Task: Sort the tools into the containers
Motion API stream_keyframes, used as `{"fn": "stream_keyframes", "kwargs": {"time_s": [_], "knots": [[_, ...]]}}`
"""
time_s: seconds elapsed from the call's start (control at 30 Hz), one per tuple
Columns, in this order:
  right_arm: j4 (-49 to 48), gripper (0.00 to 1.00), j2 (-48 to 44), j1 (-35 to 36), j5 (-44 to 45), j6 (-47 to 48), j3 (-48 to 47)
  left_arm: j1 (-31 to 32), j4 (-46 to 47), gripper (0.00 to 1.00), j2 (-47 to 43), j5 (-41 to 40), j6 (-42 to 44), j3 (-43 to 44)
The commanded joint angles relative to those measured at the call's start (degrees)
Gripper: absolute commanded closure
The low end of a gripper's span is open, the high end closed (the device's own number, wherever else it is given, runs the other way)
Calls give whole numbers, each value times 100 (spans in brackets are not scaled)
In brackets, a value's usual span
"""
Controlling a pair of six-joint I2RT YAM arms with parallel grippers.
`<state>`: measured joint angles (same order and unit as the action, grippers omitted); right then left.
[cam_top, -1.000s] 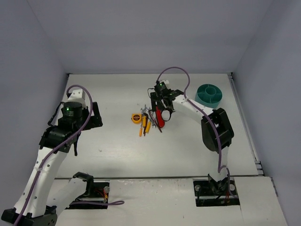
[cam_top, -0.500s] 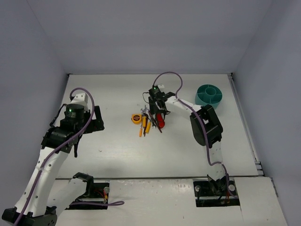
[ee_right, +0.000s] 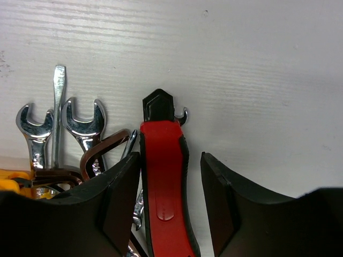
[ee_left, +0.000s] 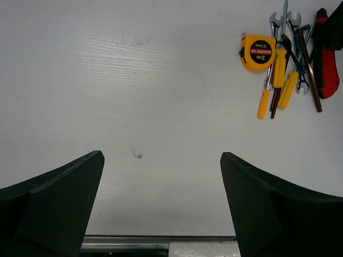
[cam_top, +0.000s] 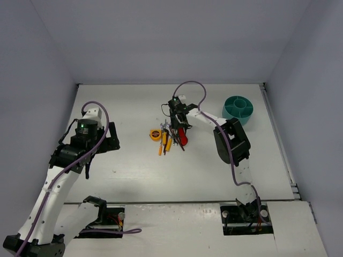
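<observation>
The tools lie in a small pile mid-table: a yellow tape measure point(cam_top: 155, 134), orange-handled screwdrivers point(ee_left: 286, 88), silver wrenches point(ee_right: 83, 120), a dark hex key point(ee_right: 102, 147) and a red-handled tool point(ee_right: 163, 182). My right gripper point(ee_right: 170, 155) is down over the red-handled tool with a finger on each side. Its left finger touches the handle, while a gap remains on the right, so it is still open. My left gripper point(ee_left: 161, 154) hangs wide open over bare table, left of the pile, holding nothing. The teal cup point(cam_top: 238, 108) stands at the far right.
White walls close in the table on the left, back and right. The right arm's elbow point(cam_top: 231, 143) hangs just in front of the teal cup. A metal rail point(ee_left: 161, 242) runs along the table's near edge.
My right gripper has dropped lower onto the red-handled tool and its jaws have narrowed around the handle. The left arm has barely shifted and stays open.
</observation>
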<state>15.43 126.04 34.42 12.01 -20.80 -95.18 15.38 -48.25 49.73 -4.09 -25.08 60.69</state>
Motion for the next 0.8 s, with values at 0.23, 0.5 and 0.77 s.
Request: {"fn": "stream_keyframes", "kwargs": {"time_s": [0.23,0.5,0.77], "knots": [[-44,82,26,-94,131,150,-282,14,70,12,-95,75,-195,-53],[-49,100,-544,-189,198,659,-618,18,79,12,-86,67,-227,-32],[-185,100,-1913,-540,790,2014,-994,18,105,12,-66,-118,-247,16]]}}
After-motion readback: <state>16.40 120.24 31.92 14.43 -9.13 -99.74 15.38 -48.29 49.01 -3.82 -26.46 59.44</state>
